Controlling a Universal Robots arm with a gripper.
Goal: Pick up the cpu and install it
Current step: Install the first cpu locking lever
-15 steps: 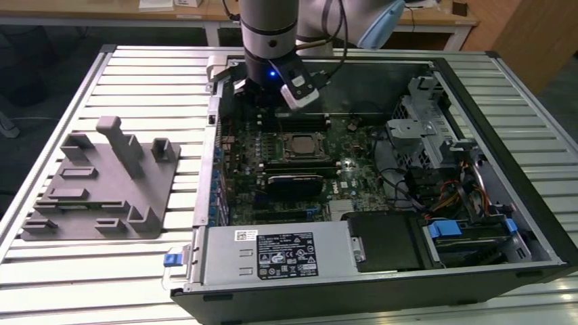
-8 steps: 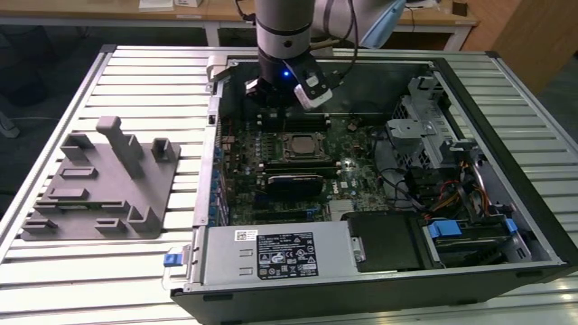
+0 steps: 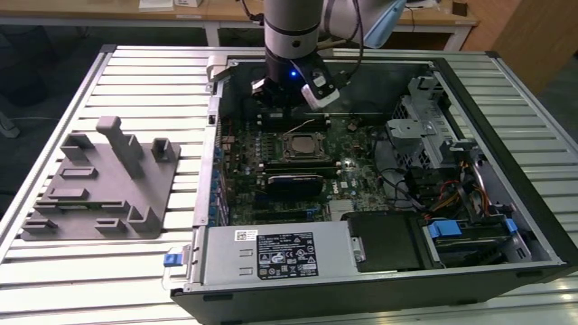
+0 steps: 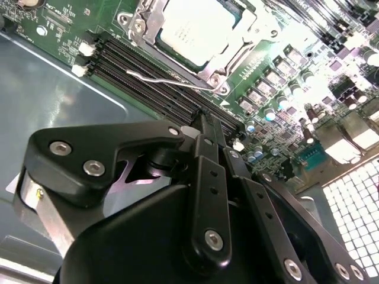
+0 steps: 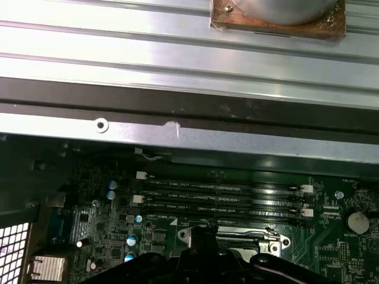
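One tool (image 3: 281, 108), closed: in the second wrist view both fingers (image 4: 200, 142) are pressed together w/ nothing between them. It hangs inside the open pc case (image 3: 361, 292), low over the motherboard (image 3: 357, 181), w/ its tip (image 4: 206, 117) above the RAM slots (image 4: 148, 80) just beside the socket. Can't tell if it touches the board.

The cpu (image 4: 198, 29) sits in the socket, pale silver top up, black/metal socket frame (image 4: 234, 56) around it. A thin wire lever (image 4: 163, 78) sticks out from the frame over the slots. In the ext view the cpu (image 3: 301, 144) is mid-board, near the tool but apart from it. In the first wrist view the tool (image 5: 204, 236) is over the socket's edge, w/ slots (image 5: 225, 195) between it and the case wall.

Also in the case:
- a black block (image 3: 294, 181) just below the socket
- a power supply (image 3: 271, 254) at the near edge
- a drive cage (image 3: 424, 122) on the ext view's right

The case lies flat on a slatted metal table (image 3: 505, 74). A grey plastic tray (image 3: 99, 196) w/ upright posts is on the table at the ext view's left, well apart from the tool. A wood desk (image 3: 181, 13) stands behind the table.
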